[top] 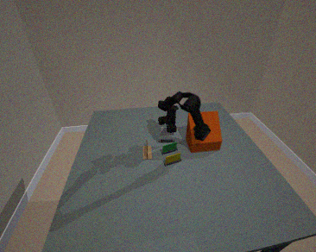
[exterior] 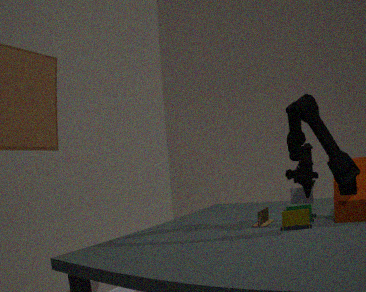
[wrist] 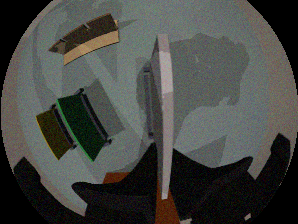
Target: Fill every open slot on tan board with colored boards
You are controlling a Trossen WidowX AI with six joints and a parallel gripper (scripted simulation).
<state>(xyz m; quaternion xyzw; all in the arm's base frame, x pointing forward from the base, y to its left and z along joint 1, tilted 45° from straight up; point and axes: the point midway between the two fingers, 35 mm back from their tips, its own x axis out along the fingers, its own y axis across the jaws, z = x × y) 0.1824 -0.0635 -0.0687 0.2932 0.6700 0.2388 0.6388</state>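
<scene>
One black pincer [top: 172, 129] [exterior: 308, 195] [wrist: 157, 145], pointing down, fingers nearly closed and gripping a pale grey-white board [top: 164, 131] [exterior: 295, 194] [wrist: 164, 107] between them. Said board, upright, raised above its dark holder [top: 167, 141] [wrist: 148, 102]; notch not discernible. One black arm [top: 192, 101] [exterior: 321, 129], bent in an arch above and to one side of the pincer. One green board [top: 169, 148] [exterior: 304, 206] [wrist: 79, 125], upright in a dark holder [wrist: 94, 118], beside and below the pincer. One yellow board [top: 173, 159] [exterior: 296, 218] [wrist: 52, 135], upright in its own holder [wrist: 64, 127], beyond the green one as seen from the pincer. One standing tan board [top: 147, 148] [exterior: 262, 216] [wrist: 90, 31] on a lighter base [top: 149, 155] [wrist: 95, 46], apart from the pincer, off beyond the green board's end; at least two slots in its upper edge, both open. One large orange block [top: 206, 140] [exterior: 356, 212] [wrist: 167, 210], on the opposite side of the pincer from the tan board. One grey-green counter [top: 185, 194] [exterior: 164, 255], beneath all. One brown panel [exterior: 24, 100], on the wall well away from the pincer.
</scene>
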